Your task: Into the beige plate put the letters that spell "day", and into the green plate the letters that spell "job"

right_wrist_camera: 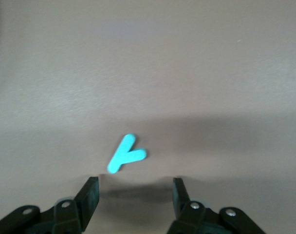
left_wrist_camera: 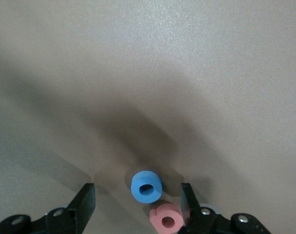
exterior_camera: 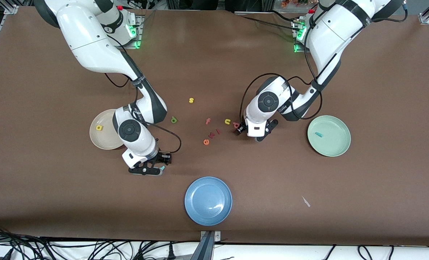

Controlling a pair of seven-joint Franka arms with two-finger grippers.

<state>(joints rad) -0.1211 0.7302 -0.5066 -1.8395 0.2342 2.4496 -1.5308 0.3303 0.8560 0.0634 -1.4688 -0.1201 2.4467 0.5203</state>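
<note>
Low over the table, my left gripper (left_wrist_camera: 136, 204) is open with the blue "o" (left_wrist_camera: 146, 186) lying flat between its fingers, touching neither. The pink "b" (left_wrist_camera: 166, 218) rests against one finger (left_wrist_camera: 187, 202). In the front view only the "b" (exterior_camera: 236, 125) shows at that gripper (exterior_camera: 239, 130). My right gripper (right_wrist_camera: 135, 195) is open just short of the teal "y" (right_wrist_camera: 126, 154), which lies on the table (exterior_camera: 162, 168) nearer the camera than the beige plate (exterior_camera: 107, 142). A yellow "a" (exterior_camera: 99, 127) lies in the beige plate. The green plate (exterior_camera: 335, 146) holds the teal "j" (exterior_camera: 319, 135). The green "d" (exterior_camera: 174, 120) lies on the table.
A blue plate (exterior_camera: 208, 200) sits near the front edge. Loose letters lie mid-table: yellow "s" (exterior_camera: 191, 100), pink "f" (exterior_camera: 207, 121), yellow "u" (exterior_camera: 227, 121), red-orange "e" (exterior_camera: 206, 142) and two small red pieces (exterior_camera: 214, 133). A pale scrap (exterior_camera: 305, 201) lies toward the left arm's end.
</note>
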